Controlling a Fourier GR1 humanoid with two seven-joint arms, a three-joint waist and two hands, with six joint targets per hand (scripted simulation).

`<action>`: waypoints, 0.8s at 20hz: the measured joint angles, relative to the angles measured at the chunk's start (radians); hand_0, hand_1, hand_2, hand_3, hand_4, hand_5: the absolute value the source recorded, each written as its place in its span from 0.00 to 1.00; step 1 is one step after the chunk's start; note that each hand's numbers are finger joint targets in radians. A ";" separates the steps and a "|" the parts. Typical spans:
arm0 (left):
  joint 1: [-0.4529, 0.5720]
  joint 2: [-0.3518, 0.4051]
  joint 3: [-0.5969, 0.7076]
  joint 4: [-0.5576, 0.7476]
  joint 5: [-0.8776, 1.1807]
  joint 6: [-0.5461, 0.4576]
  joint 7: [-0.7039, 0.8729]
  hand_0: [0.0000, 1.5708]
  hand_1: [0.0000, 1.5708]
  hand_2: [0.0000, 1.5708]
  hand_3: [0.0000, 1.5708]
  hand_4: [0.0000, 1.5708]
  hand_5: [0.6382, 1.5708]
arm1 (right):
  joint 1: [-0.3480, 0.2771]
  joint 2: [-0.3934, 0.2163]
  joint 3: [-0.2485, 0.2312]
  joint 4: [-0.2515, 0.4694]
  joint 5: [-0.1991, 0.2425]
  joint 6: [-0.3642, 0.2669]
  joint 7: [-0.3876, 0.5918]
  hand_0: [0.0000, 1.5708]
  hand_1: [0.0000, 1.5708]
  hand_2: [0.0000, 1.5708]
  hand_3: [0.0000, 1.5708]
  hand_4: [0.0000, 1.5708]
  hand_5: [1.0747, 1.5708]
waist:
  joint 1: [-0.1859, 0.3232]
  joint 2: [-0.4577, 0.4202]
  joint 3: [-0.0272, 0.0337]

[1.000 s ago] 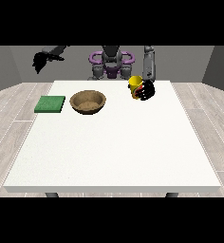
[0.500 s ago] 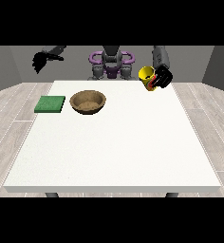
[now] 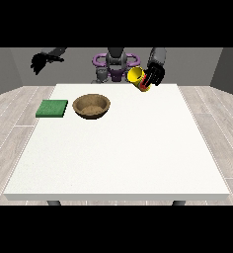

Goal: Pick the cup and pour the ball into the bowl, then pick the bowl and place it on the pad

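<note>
A single front view looks from across the white table [image 3: 118,158], slightly above it, facing the robot [image 3: 116,64] at the far edge. The whole tabletop fits in frame, its near edge closest to the camera.

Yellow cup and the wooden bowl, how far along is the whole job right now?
Done: the yellow cup is off the table, held up in the robot hand at the view's right and tilted. In hand: carrying it toward the wooden bowl, which it is not yet over. Left: pour the ball, not visible here, into the bowl, then set the bowl on the green pad beside it.
</note>
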State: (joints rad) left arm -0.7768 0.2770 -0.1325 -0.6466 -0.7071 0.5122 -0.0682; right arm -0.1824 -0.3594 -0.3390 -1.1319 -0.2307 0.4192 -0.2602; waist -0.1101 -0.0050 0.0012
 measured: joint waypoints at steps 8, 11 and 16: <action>-0.129 -0.050 -0.202 0.039 -0.313 -0.016 0.257 0.96 0.96 1.00 1.00 0.90 0.79 | -0.005 -0.011 -0.002 0.064 0.007 0.020 -0.015 0.00 0.00 0.00 0.00 0.00 1.00 | -0.006 -0.049 0.0012; -0.157 -0.094 -0.298 0.057 -0.434 -0.056 0.325 0.94 0.94 1.00 1.00 1.00 0.61 | -0.007 -0.022 -0.009 0.091 0.007 0.030 -0.025 0.00 0.00 0.00 0.00 0.00 1.00 | -0.007 -0.059 0.0014; -0.216 -0.170 -0.440 0.097 -0.606 -0.165 0.403 0.98 0.98 1.00 1.00 1.00 0.52 | -0.026 -0.028 -0.003 0.111 0.009 0.051 -0.038 0.00 0.00 0.00 0.00 0.00 1.00 | -0.029 -0.049 0.0011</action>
State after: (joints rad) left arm -0.9923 0.1067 -0.5727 -0.5492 -1.3133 0.3470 0.3346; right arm -0.2083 -0.3871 -0.3416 -1.0211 -0.2212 0.4703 -0.2977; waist -0.1392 -0.0539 0.0023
